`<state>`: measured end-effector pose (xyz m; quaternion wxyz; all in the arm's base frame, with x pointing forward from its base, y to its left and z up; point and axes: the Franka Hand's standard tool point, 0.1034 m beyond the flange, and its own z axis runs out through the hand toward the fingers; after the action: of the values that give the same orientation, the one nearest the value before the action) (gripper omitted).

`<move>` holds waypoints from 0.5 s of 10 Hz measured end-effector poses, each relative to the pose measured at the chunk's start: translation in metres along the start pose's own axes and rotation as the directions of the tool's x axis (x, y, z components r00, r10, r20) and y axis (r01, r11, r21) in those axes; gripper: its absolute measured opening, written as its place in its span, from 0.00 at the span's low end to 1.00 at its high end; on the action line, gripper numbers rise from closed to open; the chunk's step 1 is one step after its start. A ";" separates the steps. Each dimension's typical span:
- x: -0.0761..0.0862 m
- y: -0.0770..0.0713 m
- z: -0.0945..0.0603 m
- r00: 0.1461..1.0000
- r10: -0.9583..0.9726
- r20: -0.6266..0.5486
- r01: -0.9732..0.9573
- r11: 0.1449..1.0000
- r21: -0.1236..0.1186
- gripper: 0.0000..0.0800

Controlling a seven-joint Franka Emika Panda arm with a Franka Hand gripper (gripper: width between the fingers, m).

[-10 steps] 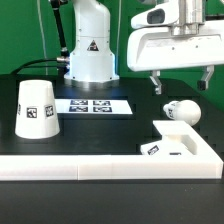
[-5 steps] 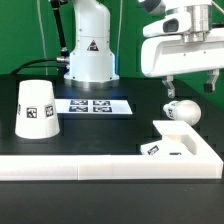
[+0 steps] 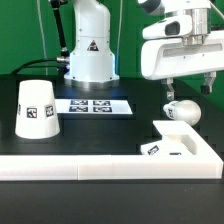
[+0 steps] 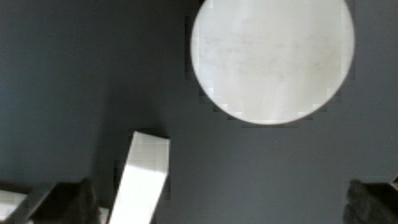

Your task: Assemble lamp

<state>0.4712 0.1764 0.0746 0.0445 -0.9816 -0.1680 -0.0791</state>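
Note:
The round-headed bulb (image 3: 182, 112) lies on the black table at the exterior view's right, just behind the flat square base (image 3: 186, 146). The tapered shade (image 3: 36, 108) stands wide end down at the exterior view's left. My gripper (image 3: 189, 87) hangs open and empty above the bulb, not touching it. In the wrist view the bulb's round head (image 4: 270, 60) shows as a white oval ahead of the gripper (image 4: 214, 205), whose dark fingertips (image 4: 54, 204) stand far apart. A narrow white edge (image 4: 141, 180) lies between them; I cannot tell which part it is.
The marker board (image 3: 94, 105) lies flat mid-table between shade and bulb. The big white robot pedestal (image 3: 88, 50) stands behind it. A long white rail (image 3: 60, 168) runs along the table's front edge and meets the base's corner.
The gripper has shifted toward the exterior view's right and slightly down, so that it is over the bulb. The jaws stayed open. The parts have not moved.

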 end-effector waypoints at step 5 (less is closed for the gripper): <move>-0.012 -0.004 0.004 0.968 0.013 0.250 -0.017 1.000 0.012 0.87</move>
<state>0.4591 0.1766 0.0690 0.0302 -0.9847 -0.1653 0.0469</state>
